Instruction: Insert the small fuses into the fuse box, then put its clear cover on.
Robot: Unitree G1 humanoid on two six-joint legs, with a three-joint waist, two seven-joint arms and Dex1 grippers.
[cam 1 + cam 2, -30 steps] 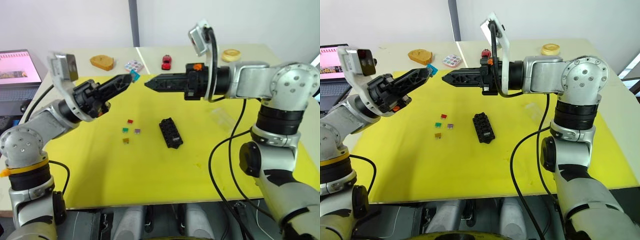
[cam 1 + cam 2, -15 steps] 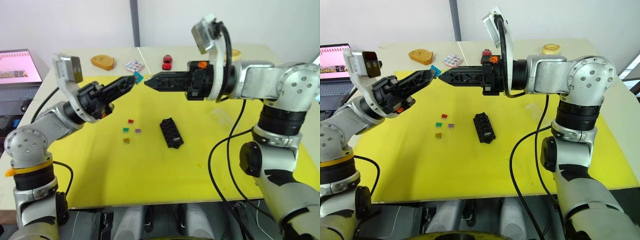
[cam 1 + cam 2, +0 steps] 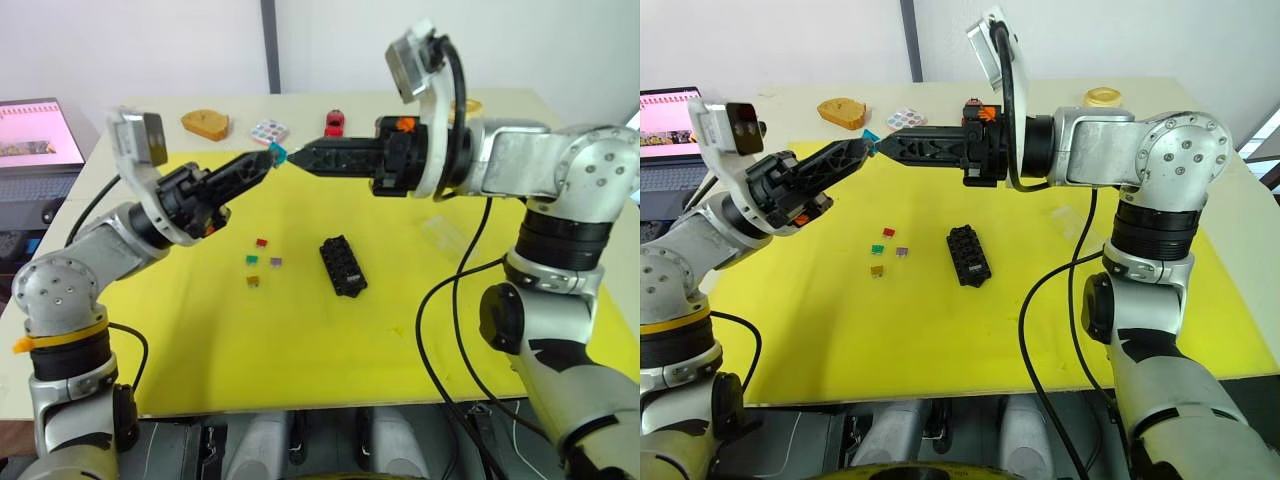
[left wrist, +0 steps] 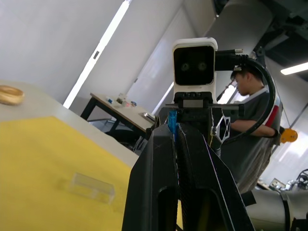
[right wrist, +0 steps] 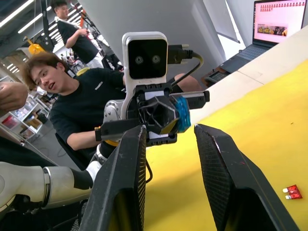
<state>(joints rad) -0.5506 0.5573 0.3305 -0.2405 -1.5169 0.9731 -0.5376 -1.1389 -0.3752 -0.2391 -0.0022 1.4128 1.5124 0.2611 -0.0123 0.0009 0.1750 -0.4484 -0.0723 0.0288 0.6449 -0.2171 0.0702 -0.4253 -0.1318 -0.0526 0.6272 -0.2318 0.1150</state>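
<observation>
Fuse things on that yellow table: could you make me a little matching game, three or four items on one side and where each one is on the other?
Things:
1. teal fuse
2. fuse box
3. clear cover
4. red fuse

Places:
A. lying on the yellow mat beside the green, purple and amber ones
B. pinched at the tip of the left pincer, held up in the air
C. on the mat under the right arm
D. near the middle of the mat, slots up

Pairs: 1-B, 2-D, 3-C, 4-A
</observation>
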